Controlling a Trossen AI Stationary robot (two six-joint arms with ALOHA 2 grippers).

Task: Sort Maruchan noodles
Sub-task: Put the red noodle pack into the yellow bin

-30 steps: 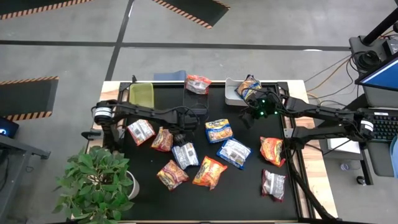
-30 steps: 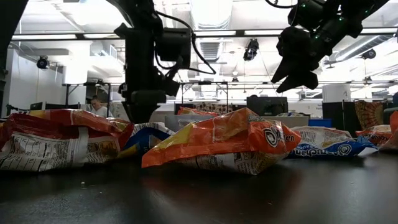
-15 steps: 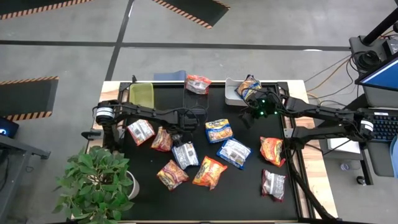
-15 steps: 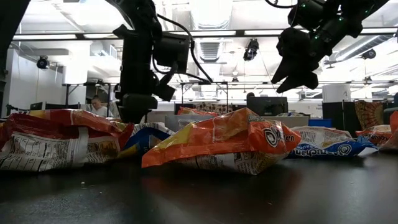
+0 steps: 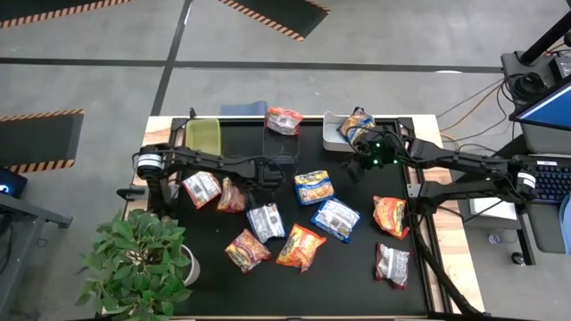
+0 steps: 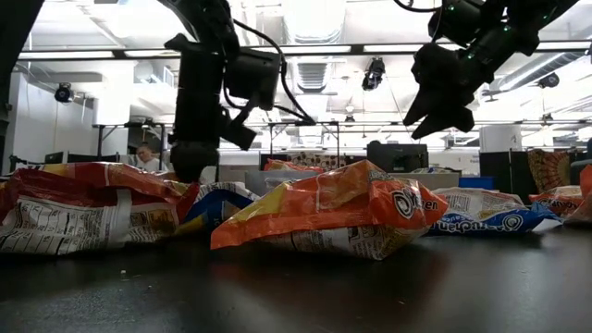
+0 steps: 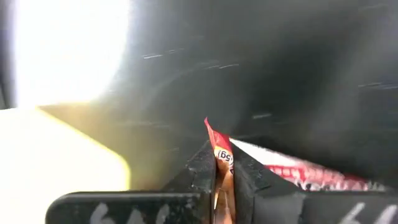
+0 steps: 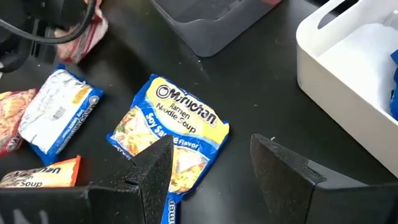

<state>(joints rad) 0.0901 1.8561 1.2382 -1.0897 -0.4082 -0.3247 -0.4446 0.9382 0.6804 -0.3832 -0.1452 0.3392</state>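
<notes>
**Left gripper pinches a red packet; right gripper hangs open over the blue one**

From above, the black table (image 5: 357,267) carries ramen packets scattered across its middle. The left gripper (image 5: 239,185) sits at a red packet (image 5: 230,196) left of centre, just beside a white-and-red packet (image 5: 202,188). The right gripper (image 5: 355,169) hovers near the white bin (image 5: 332,134), with a blue packet (image 5: 314,187) just beside it on the table. A green bin (image 5: 202,134) stands at the far left corner.

At table height, an orange packet (image 6: 324,220) fills the foreground. The left gripper (image 6: 188,166) reaches down behind the packets on the left; its contact point is hidden there. The right gripper (image 6: 439,116) hangs well above the table.

The left wrist camera shows the fingers (image 7: 199,171) closed tight on the thin edge of the red packet (image 7: 221,155).

The right wrist camera shows its fingers (image 8: 155,168) spread apart, holding nothing, with the blue packet (image 8: 171,134) lying flat below and the white bin (image 8: 348,74) nearby.
</notes>
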